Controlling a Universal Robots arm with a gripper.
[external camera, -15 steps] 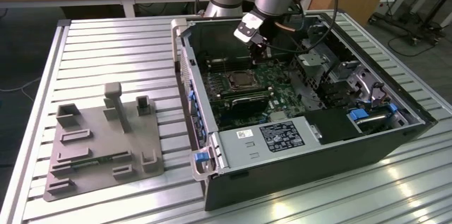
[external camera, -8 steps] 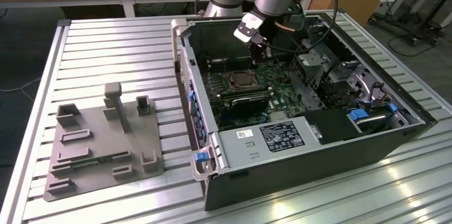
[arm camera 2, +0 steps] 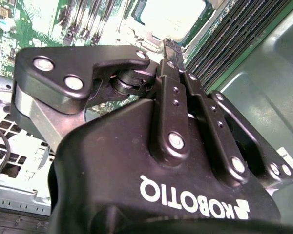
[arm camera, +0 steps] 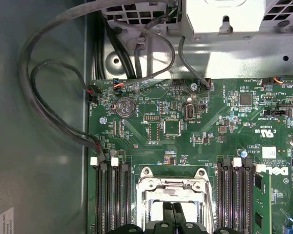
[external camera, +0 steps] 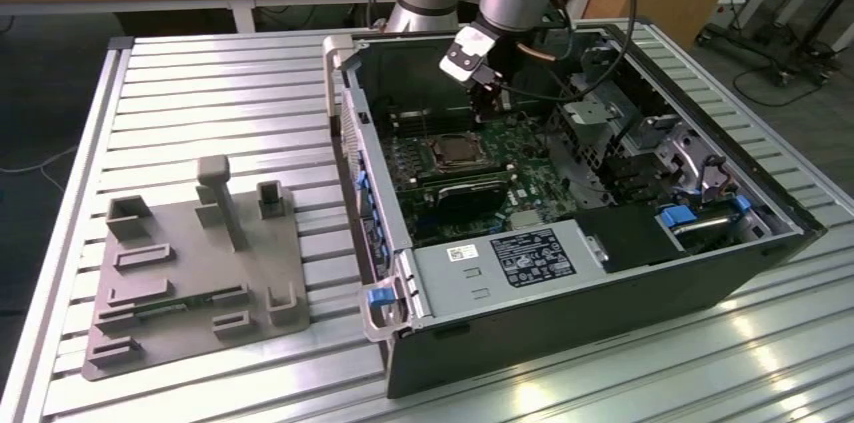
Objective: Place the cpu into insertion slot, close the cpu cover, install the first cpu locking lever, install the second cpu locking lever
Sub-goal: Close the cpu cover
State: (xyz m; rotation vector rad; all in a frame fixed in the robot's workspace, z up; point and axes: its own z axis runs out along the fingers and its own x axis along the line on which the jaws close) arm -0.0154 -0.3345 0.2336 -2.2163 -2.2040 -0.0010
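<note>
Cpu (arm camera 2: 173, 17) lies just beyond the closed end effector (arm camera 2: 169, 46).

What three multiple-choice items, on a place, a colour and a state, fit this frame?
1. Where is the gripper? A over the grey fixture plate; B inside the open computer case; C above the wooden desk.
2. What colour is the circuit board? A blue; B red; C green.
3. How are the fingertips set? A together; B spread wide; C hooked round a cable.
Key: B, it hangs over the board within the case walls; C, green in the first wrist view; A, they lie side by side at the insertion slot.
</note>
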